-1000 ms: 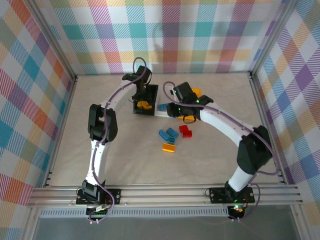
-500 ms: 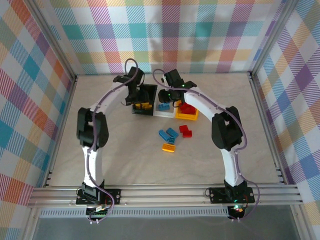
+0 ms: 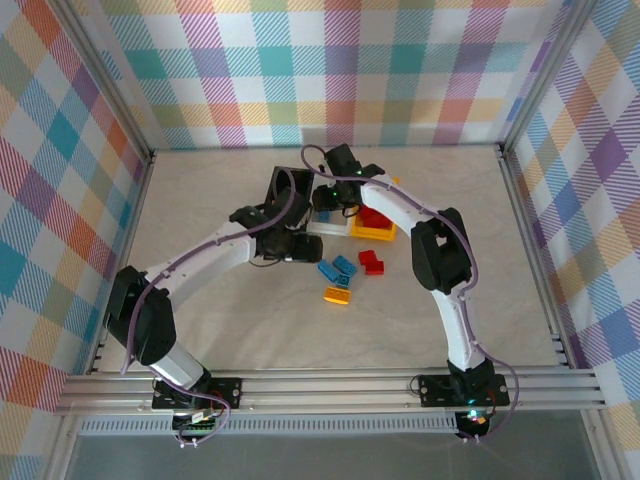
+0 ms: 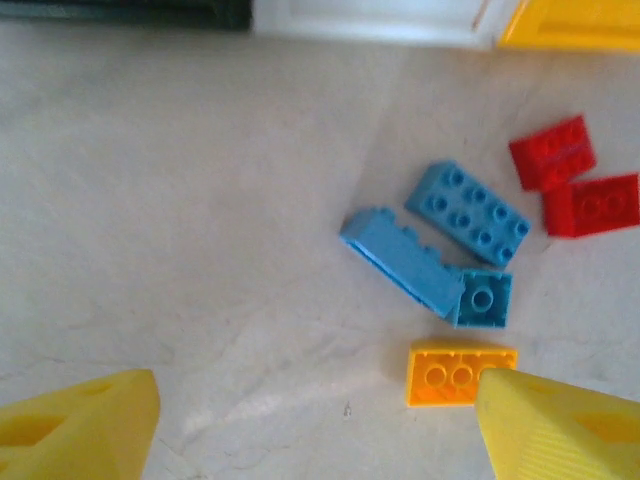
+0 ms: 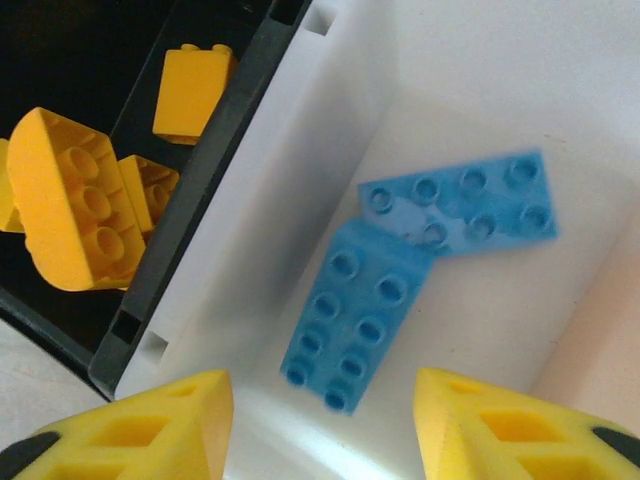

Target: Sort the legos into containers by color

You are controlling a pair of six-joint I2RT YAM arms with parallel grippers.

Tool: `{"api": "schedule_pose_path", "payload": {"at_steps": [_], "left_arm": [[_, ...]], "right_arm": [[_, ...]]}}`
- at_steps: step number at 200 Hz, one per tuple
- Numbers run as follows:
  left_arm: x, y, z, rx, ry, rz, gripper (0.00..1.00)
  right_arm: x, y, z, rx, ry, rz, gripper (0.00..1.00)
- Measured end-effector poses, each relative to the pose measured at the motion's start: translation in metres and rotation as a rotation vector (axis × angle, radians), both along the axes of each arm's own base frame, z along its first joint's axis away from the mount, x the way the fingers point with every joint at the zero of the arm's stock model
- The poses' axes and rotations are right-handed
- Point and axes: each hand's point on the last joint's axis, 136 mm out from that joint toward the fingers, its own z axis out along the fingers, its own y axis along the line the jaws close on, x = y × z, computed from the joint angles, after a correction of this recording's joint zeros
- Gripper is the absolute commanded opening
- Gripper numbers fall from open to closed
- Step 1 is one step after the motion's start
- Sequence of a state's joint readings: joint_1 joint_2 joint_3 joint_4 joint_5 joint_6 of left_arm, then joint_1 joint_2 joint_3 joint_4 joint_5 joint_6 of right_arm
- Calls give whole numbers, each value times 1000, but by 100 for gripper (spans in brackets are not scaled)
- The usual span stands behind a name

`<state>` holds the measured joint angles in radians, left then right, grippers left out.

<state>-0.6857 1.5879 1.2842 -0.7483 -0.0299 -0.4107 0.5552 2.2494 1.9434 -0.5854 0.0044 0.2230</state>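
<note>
Left arm had swung off the black bin (image 5: 215,200) since half a second before and come across toward the loose bricks; right arm had barely shifted. Left hand (image 4: 315,400) was spread wide, holding nothing, above the desk (image 4: 180,200). One of its fingers hid a corner of the orange brick (image 4: 450,372). Beyond it lay three blue bricks (image 4: 468,210) bunched together, with two red bricks (image 4: 552,152) just beside them. Right hand (image 5: 325,400) hung wide and empty over the white bin (image 5: 480,330), which held two blue plates (image 5: 355,315), corners overlapping. Black bin held orange pieces (image 5: 80,210). Yellow bin (image 3: 370,235) held red pieces (image 3: 375,214).
</note>
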Motion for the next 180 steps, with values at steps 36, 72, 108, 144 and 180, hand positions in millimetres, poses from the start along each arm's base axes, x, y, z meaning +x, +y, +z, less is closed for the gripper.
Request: {"api": "schedule_pose_path", "payload": {"at_steps": [36, 72, 108, 144, 180], "left_arm": [[-32, -24, -13, 0, 11, -89, 88], [-43, -53, -19, -26, -3, -154, 91], [-46, -71, -55, -7, 46, -176, 92], [-49, -74, -94, 51, 116, -183, 92], [-47, -82, -106, 67, 139, -189, 91]], "right_arm": [[-6, -2, 17, 35, 2, 4, 54], [-46, -42, 79, 101, -35, -61, 70], [-95, -92, 134, 162, -122, -128, 76], [-144, -125, 102, 113, -59, -168, 77], [-180, -147, 69, 59, 16, -191, 77]]}}
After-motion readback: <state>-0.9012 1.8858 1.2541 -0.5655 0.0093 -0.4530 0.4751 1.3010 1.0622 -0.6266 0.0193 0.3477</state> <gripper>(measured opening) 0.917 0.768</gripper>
